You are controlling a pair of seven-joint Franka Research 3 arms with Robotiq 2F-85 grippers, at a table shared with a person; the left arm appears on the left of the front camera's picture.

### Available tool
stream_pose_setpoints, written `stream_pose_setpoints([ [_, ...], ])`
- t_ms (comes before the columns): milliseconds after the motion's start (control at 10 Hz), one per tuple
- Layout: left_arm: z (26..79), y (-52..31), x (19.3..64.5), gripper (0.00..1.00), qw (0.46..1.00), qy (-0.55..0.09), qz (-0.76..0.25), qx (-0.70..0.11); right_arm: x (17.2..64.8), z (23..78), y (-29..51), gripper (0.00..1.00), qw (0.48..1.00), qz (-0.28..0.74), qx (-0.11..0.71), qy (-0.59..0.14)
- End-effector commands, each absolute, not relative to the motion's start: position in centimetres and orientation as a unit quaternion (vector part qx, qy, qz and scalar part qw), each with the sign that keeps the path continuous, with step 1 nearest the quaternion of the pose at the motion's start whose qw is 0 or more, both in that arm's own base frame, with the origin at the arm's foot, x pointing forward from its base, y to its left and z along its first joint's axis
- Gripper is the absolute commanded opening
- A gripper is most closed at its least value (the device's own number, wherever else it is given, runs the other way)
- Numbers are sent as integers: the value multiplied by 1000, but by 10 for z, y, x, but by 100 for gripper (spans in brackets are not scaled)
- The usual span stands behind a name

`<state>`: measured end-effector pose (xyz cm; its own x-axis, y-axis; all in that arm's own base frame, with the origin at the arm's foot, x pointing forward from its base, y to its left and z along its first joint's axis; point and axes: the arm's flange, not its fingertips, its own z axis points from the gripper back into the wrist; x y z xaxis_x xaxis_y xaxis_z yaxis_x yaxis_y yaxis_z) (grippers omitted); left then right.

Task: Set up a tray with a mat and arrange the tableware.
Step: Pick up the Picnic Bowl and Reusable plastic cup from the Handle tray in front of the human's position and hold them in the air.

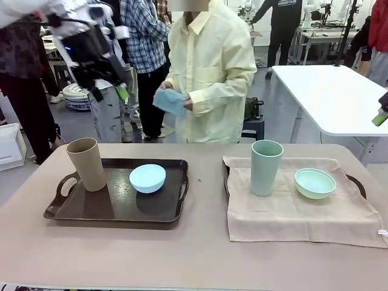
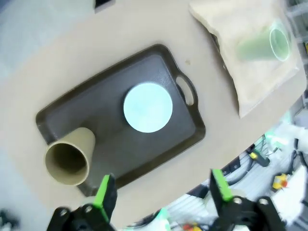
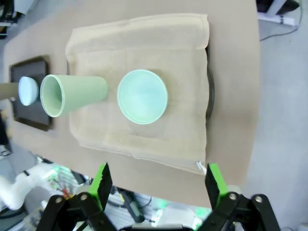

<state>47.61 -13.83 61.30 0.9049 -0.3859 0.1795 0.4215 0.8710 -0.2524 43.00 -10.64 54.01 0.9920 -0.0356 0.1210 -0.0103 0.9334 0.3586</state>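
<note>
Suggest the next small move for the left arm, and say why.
Probably lower the open left gripper toward the tan tumbler to clear it off: its dark tray has no mat, while a beige mat covers the other tray.

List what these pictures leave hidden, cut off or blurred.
- Right tray: front view, the mat covers all but its rim and handle.
- Tan tumbler: right wrist view, cut off by the left edge.
- Pale green tumbler: left wrist view, blurred.
- Blue item the person holds: front view, a hand partly covers it; unidentifiable.
</note>
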Motion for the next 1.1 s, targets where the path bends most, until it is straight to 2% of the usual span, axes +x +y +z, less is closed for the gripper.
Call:
stream_pose_setpoints([
  [0, 610, -83, 451, 100, 954, -116, -165, -223, 431, 542, -125, 100, 964, -17, 259, -58],
  [200, 602, -31, 442, 100, 934, -138, -126, -303, 432, 530, -152, 100, 935, -37, 352, -29],
  [400, 587, 15, 432, 100, 914, -136, -94, -372, 425, 516, -183, 100, 918, -77, 389, -14],
  [600, 575, 68, 406, 100, 914, -124, -15, -387, 414, 510, -204, 100, 908, -98, 407, -19],
  [700, 570, 89, 392, 100, 923, -112, 15, -367, 407, 508, -210, 100, 908, -109, 405, -25],
  [800, 570, 88, 383, 100, 944, -88, 4, -319, 403, 510, -210, 100, 919, -109, 377, -36],
  [900, 568, 81, 411, 100, 918, -120, -15, -378, 407, 502, -211, 100, 913, -108, 394, -15],
  [1000, 568, 81, 411, 100, 918, -120, -15, -378, 407, 502, -211, 100, 913, -108, 394, -15],
])
